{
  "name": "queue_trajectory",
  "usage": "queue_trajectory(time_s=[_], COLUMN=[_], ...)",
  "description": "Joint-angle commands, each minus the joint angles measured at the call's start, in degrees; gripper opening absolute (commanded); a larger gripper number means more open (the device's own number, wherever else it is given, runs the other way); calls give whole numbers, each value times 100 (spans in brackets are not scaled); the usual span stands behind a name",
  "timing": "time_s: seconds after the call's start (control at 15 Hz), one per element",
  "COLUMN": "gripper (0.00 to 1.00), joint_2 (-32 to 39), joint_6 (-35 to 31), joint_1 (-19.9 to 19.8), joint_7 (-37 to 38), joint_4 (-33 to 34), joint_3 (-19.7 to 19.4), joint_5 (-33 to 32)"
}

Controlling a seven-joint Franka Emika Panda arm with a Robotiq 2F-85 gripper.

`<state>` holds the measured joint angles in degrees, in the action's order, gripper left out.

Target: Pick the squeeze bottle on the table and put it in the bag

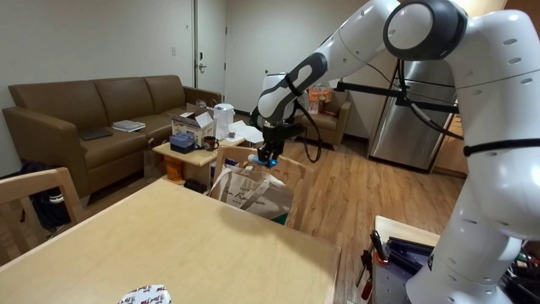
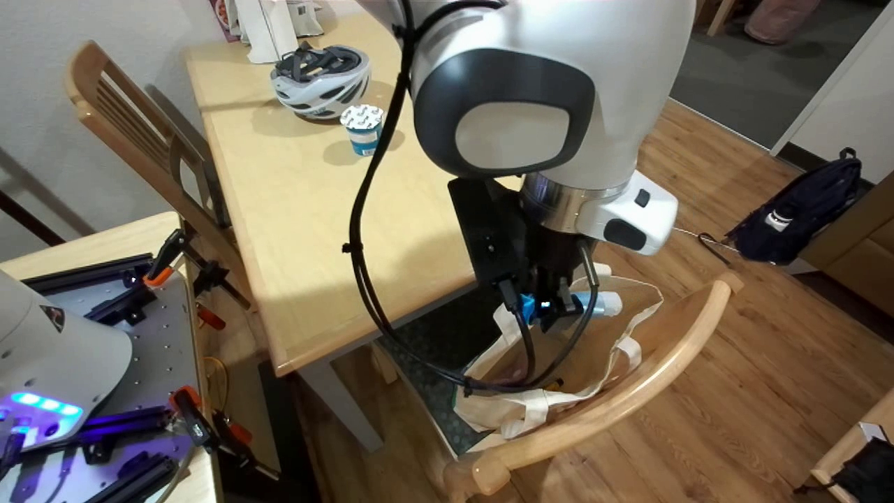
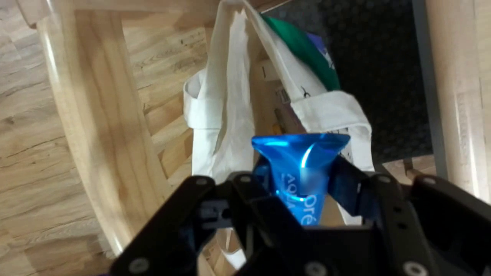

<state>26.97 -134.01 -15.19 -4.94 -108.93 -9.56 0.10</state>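
Observation:
The squeeze bottle is a shiny blue tube [image 3: 297,161] with a pale cap end. It also shows in both exterior views [image 1: 256,159] [image 2: 602,304]. My gripper [image 3: 301,178] is shut on its blue end, a finger on each side; the gripper also shows in both exterior views [image 1: 271,156] [image 2: 554,311]. The tube lies roughly level above the open top of the cream cloth bag [image 1: 249,194]. The bag [image 3: 239,115] has white handles and some things inside, partly hidden by the tube and gripper. The bag [image 2: 580,356] stands on a chair seat.
The wooden chair back [image 2: 628,412] rises beside the bag, and the table [image 1: 168,228] edge is on its other side. A bike helmet [image 2: 321,82] and a blue-and-white cup [image 2: 363,133] stand on the table. Arm cables [image 2: 360,230] hang near the gripper.

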Motion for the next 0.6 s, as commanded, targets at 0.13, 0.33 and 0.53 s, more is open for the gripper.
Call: queue_trajectory(time_s=[0.13, 0.33, 0.53], gripper=[11, 11, 11], joint_2=[141, 264, 440], joint_6=[830, 1132, 1294], joint_1=[-113, -144, -188], joint_7=[-554, -648, -537], joint_4=[155, 227, 314], joint_3=[142, 118, -16], joint_5=[118, 102, -5])
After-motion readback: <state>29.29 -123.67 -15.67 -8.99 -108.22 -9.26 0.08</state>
